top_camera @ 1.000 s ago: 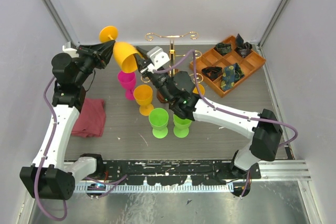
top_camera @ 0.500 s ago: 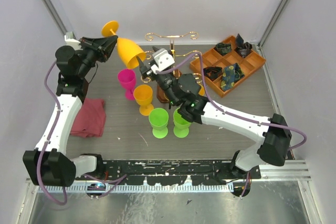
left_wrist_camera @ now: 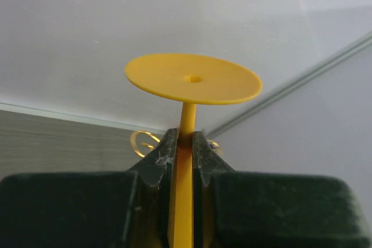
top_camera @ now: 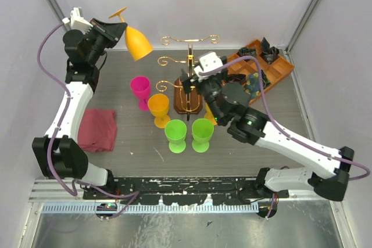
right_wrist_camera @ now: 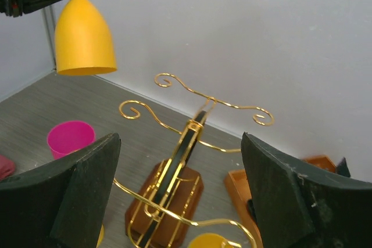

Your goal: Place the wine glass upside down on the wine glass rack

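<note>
Nearest the bases: two green glasses point(top_camera: 175, 135), upright, side by side. Behind them: right claw point(right_wrist_camera: 180, 143), spread wide, gripping nothing, near the gold wire rack point(top_camera: 187, 79) on its brown base. Far left, raised above the table: left claw point(left_wrist_camera: 185, 149), closed narrow on the stem of the yellow wine glass point(top_camera: 138, 43), foot up, mouth down, apart from the rack.

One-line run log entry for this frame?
left gripper: shut on wine glass stem, bowl down, aloft | right gripper: open, empty, facing wine glass rack | glass not yet on rack
</note>
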Robot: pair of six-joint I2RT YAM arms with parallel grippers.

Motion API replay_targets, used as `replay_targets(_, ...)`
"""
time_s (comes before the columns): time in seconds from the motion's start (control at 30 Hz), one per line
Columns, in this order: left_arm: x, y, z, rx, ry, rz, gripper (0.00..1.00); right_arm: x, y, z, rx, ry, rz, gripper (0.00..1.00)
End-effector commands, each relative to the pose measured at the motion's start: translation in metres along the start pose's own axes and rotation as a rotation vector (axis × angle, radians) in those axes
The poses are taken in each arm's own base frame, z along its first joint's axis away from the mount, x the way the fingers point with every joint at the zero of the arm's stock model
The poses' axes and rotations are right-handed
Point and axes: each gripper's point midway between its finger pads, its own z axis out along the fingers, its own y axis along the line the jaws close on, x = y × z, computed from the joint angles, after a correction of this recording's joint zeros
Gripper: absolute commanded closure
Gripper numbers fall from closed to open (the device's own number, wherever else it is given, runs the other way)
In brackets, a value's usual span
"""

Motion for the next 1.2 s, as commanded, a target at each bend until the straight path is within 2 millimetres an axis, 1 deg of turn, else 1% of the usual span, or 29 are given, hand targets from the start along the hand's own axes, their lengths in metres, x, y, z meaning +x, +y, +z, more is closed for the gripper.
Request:
replay_targets(0.0,-0.005,0.059,0.017,-0.096,-0.111,0.275,1.0,-0.011,-0.041,-0.035,0.076,0.053,0.036,0.1)
replay_targets(0.03,-0.004,0.065,0.02,-0.092,-0.135,0.299,1.0,-0.009,-0.046,-0.04,0.085,0.063,0.034,0.1)
replay_targets(0.13,0.005,0.073,0.031,-0.097,-0.194,0.42,1.0,0.001,-0.058,-0.051,0.122,0.101,0.014,0.09)
replay_targets(0.27,0.025,0.069,0.047,-0.041,-0.247,0.591,1.0,0.009,-0.071,-0.061,0.171,0.134,-0.01,0.1)
replay_targets(0.43,0.047,0.071,0.06,0.007,-0.299,0.676,1.0,0.01,-0.082,-0.072,0.192,0.142,-0.009,0.11)
replay_targets(0.47,0.05,0.07,0.061,0.025,-0.319,0.701,1.0,0.01,-0.084,-0.074,0.195,0.141,-0.006,0.11)
replay_targets(0.53,0.062,0.067,0.06,0.057,-0.36,0.772,1.0,0.01,-0.088,-0.077,0.203,0.137,-0.002,0.11)
replay_targets(0.6,0.077,0.068,0.058,0.072,-0.387,0.828,1.0,0.008,-0.091,-0.08,0.21,0.132,0.003,0.11)
replay_targets(0.7,0.098,0.078,0.058,0.078,-0.362,0.842,1.0,0.007,-0.096,-0.084,0.221,0.126,0.006,0.11)
replay_targets(0.77,0.106,0.08,0.056,0.087,-0.356,0.839,1.0,0.008,-0.098,-0.086,0.224,0.129,0.002,0.11)
replay_targets(1.0,0.12,0.076,0.053,0.14,-0.33,0.85,1.0,0.009,-0.102,-0.091,0.232,0.127,-0.002,0.11)
replay_targets(1.17,0.142,0.071,0.051,0.228,-0.246,0.863,1.0,0.01,-0.105,-0.093,0.239,0.122,-0.009,0.1)
